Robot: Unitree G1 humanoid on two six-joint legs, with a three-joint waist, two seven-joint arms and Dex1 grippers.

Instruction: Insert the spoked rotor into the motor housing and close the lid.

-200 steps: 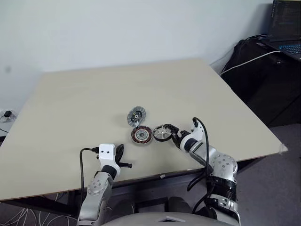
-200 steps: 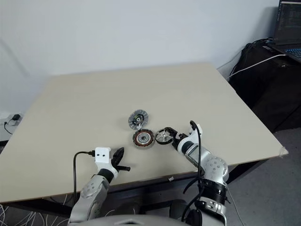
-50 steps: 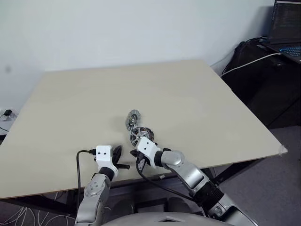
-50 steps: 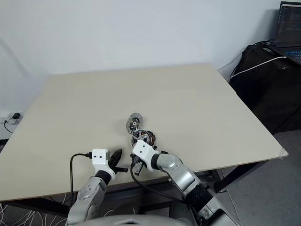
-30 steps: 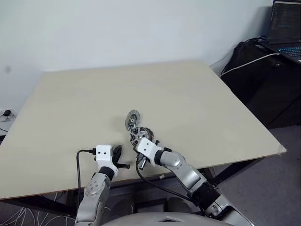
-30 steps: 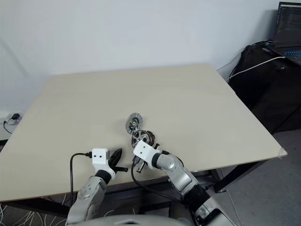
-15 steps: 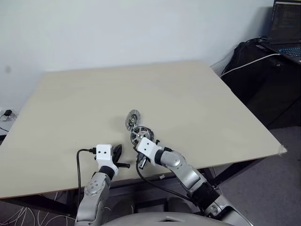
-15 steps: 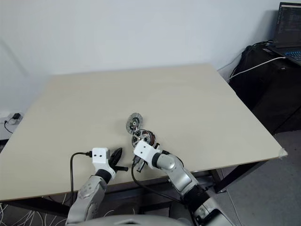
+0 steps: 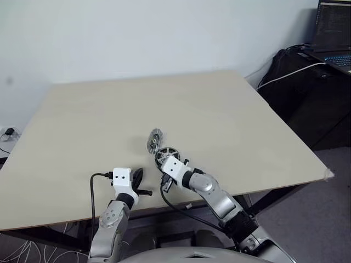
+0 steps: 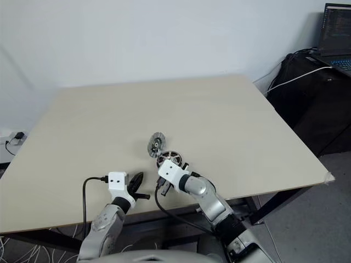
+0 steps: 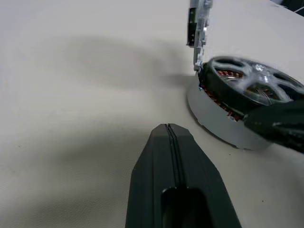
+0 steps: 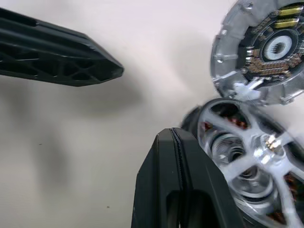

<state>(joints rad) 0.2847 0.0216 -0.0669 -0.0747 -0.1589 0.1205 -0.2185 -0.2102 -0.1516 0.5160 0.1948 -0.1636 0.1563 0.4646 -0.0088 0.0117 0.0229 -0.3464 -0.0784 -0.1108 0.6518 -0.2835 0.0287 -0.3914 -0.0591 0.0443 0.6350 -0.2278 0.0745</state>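
The motor housing (image 11: 216, 124), a silver base with copper windings, sits on the table near its front edge. The spoked rotor (image 11: 247, 88), a dark ring with silvery spokes, rests tilted on top of it (image 9: 167, 155). The lid (image 12: 259, 52) stands on edge, leaning against the housing's far side (image 9: 155, 139). My right gripper (image 12: 172, 134) is shut with nothing between its fingers. Its tip lies beside the rotor's near-left rim. My left gripper (image 11: 167, 128) is shut and hovers low over the table a little left of the housing, apart from it.
The beige table (image 9: 219, 109) stretches wide behind the parts. Its front edge runs just under my arms. A dark stand with a laptop (image 9: 332, 33) and cables is off the table's far right corner.
Since the earliest frames the rotor went from beside the housing onto it, the lid turned a little on its edge, and my right arm swung across leftward. Over the last second my right gripper shifted slightly.
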